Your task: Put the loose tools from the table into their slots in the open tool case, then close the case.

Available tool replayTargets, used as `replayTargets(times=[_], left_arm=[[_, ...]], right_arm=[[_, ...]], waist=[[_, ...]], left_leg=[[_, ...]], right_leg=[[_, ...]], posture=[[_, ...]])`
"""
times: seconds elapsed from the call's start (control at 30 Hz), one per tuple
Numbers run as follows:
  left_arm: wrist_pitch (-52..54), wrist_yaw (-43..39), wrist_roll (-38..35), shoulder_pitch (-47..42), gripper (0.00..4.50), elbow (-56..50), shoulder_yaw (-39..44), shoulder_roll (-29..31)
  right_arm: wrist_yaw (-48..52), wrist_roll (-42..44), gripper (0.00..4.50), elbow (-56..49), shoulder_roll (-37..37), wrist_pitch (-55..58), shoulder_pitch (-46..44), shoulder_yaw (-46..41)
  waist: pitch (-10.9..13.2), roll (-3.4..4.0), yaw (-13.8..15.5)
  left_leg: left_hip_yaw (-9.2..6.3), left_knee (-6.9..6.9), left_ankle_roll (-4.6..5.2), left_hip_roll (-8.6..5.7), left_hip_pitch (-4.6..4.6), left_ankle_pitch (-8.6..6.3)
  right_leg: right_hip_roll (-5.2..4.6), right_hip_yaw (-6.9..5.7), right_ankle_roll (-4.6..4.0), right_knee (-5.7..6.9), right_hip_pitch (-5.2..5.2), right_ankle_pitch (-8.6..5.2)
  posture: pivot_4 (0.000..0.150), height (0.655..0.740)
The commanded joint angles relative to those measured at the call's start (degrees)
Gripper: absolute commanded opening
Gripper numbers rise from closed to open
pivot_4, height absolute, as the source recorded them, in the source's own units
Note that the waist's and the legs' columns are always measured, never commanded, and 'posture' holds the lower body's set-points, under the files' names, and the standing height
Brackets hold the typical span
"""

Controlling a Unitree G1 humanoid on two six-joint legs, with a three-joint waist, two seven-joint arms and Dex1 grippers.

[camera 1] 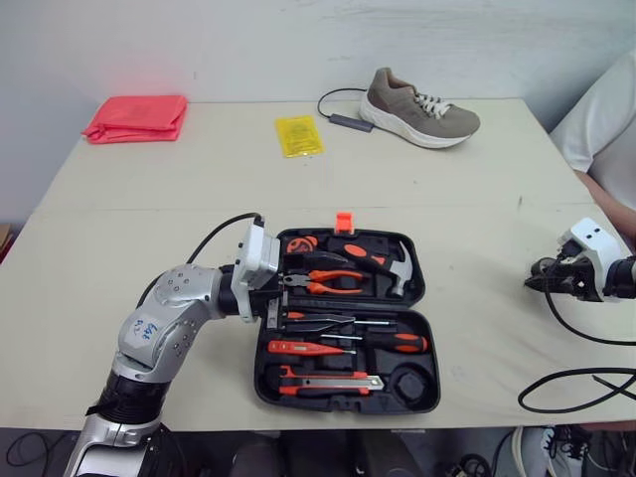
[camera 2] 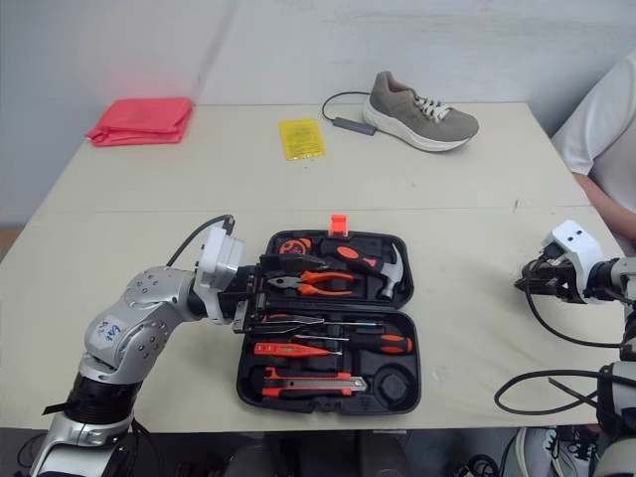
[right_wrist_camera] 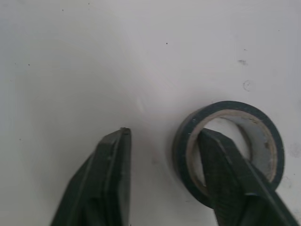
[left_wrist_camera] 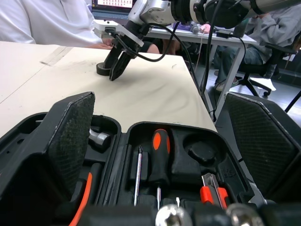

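Note:
The black tool case [camera 1: 433, 343] lies open near the table's front edge. It holds a hammer [camera 1: 397, 266], orange pliers [camera 1: 333, 283], screwdrivers [camera 1: 393, 343] and a utility knife [camera 1: 328, 381]; a round recess [camera 1: 405, 383] at its front right is bare. My left gripper [camera 1: 283, 298] hovers at the case's left side, open, its wide pads [left_wrist_camera: 70, 136] spread above the tools. Far right on the table, my right gripper [camera 1: 532, 283] is closing on a dark roll of tape [right_wrist_camera: 256, 129], one finger [right_wrist_camera: 225, 169] inside the ring and the other outside on the tabletop.
A grey shoe [camera 1: 419, 111], a yellow packet [camera 1: 298, 135] and a folded red cloth [camera 1: 136, 117] lie along the far side. Black cables [camera 1: 571, 383] loop at the front right corner. A person in white [camera 1: 606, 129] sits beside the right edge.

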Motion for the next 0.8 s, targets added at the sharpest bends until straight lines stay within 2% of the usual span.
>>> replayTargets(times=[0.03,0.07,0.27,0.3,0.4,0.57,0.67,0.8], left_arm=[[-0.6,-0.35,-0.28,-0.47,4.5,-1.3,0.06,0.36],[-0.67,-0.43,-0.25,-0.42,4.5,-1.36,0.03,0.39],[-2.61,-4.94,-1.38,1.21,4.5,-1.73,1.08,2.64],[-2.85,-6.13,-1.15,1.4,4.5,-1.58,0.99,3.66],[-6.33,-8.46,0.07,1.94,4.5,-0.7,1.62,4.64],[-13.43,-11.34,1.46,3.54,4.5,1.71,2.65,4.45],[-13.13,-11.8,0.71,4.53,4.5,2.23,2.93,5.2],[-12.61,-12.07,-0.08,5.62,4.5,2.25,3.15,5.47]], right_arm=[[-0.72,-0.52,0.31,-0.69,-1.1,-2.43,1.03,-1.24],[-0.48,-0.4,0.12,-1.04,-1.29,-3.25,1.27,-1.36],[9.21,5.48,0.12,-16.78,-4.99,-8.24,7.11,-5.54],[10.77,7.21,0.12,-22.33,-5.71,-6.78,9.33,-6.48],[14.76,15.87,0.12,-47.47,-7.77,2.51,18.83,-10.4],[12.7,27.96,0.12,-80.86,-8.07,16.37,31.17,-13.6],[8.97,33.24,0.12,-94.9,-6.14,20.86,34.95,-12.17],[4.29,37.47,0.12,-105.4,-3.29,25.41,35.83,-7.66]], waist=[[0.0,-0.01,0.01],[0.0,-0.01,0.01],[0.16,0.28,-0.03],[0.16,0.28,-0.02],[0.17,0.3,0.06],[0.2,0.24,0.23],[0.24,0.13,0.31],[0.3,-0.3,0.36]], left_leg=[[0.0,0.0,0.0,-0.01,0.0,0.0],[0.0,0.0,0.0,-0.01,0.0,0.0],[0.0,-0.04,-0.01,0.01,-0.02,-0.01],[0.01,-0.04,-0.01,0.0,-0.02,-0.01],[-0.02,-0.04,-0.08,0.11,-0.02,-0.03],[-0.14,0.05,-0.28,0.58,-0.06,-0.11],[-0.18,0.04,-0.28,0.58,-0.14,-0.11],[-0.19,0.04,-0.18,0.52,-0.22,-0.14]], right_leg=[[-0.01,0.0,0.01,0.0,0.0,0.0],[0.0,0.01,0.01,-0.01,0.01,0.01],[0.03,0.01,0.02,0.01,-0.05,0.01],[0.03,0.01,0.02,0.04,-0.07,0.01],[0.01,0.03,0.02,0.05,-0.08,0.01],[0.14,0.07,-0.04,0.05,-0.09,-0.02],[0.12,0.05,-0.05,0.02,-0.09,-0.02],[-0.01,-0.01,-0.05,-0.04,-0.1,-0.02]], posture=[[0.15,0.74],[0.15,0.74],[0.15,0.74],[0.15,0.74],[0.15,0.74],[0.15,0.74],[0.15,0.74],[0.15,0.74]])
